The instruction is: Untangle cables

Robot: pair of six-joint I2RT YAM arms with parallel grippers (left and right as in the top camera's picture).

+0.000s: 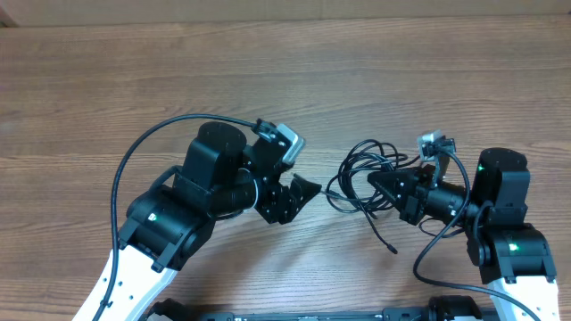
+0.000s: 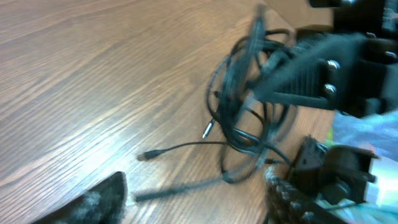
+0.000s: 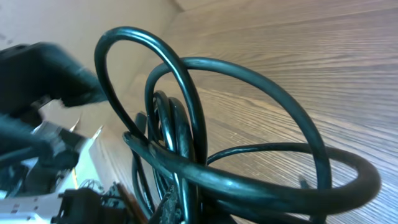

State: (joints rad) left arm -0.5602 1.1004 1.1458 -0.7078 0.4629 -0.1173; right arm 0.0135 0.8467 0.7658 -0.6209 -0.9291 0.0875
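Note:
The cables [image 1: 359, 174] are a loose tangle of thin black cords held up above the wooden table between my two arms. One loose end trails toward the front [image 1: 391, 248]. My right gripper [image 1: 385, 184] reaches into the tangle's right side and is shut on the cables. In the right wrist view the looped cables [image 3: 205, 118] fill the frame around its fingers [image 3: 183, 208]. My left gripper [image 1: 299, 192] is open and empty, a short way left of the tangle. In the left wrist view the cables [image 2: 239, 112] lie ahead of its spread fingers [image 2: 193, 208], with plug ends [image 2: 208, 129] hanging above the wood.
The wooden table [image 1: 285, 80] stretches far back and to both sides. The thicker black robot cable [image 1: 143, 147] arcs over my left arm. The right arm's body [image 1: 504, 214] stands right of the tangle.

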